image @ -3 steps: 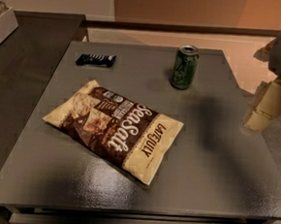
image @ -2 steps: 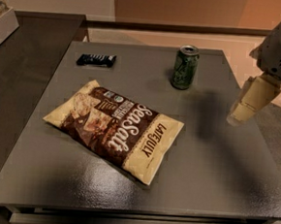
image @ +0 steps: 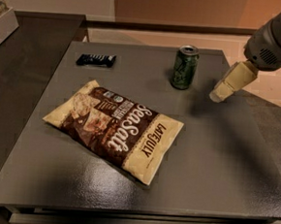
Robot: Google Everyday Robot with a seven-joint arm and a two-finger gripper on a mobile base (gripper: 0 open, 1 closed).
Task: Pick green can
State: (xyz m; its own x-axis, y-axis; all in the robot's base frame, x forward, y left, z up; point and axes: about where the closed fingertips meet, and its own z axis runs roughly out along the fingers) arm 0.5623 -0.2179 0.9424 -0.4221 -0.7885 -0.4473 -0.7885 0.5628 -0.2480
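The green can [image: 185, 67] stands upright at the far middle of the grey table [image: 215, 154], dark green with a silver top. My gripper [image: 218, 94] hangs from the arm at the upper right, its cream fingers pointing down-left. It sits just right of the can, a short gap away, and holds nothing that shows.
A large Sea Salt chip bag [image: 115, 127] lies flat at the table's middle left. A flat dark candy bar wrapper [image: 96, 60] lies at the far left. A dark counter [image: 22, 66] adjoins on the left, with a white bin corner [image: 2, 25].
My gripper has moved left and up the frame from the table's right edge, closing on the can's right side. The can, bag and wrapper have not moved.
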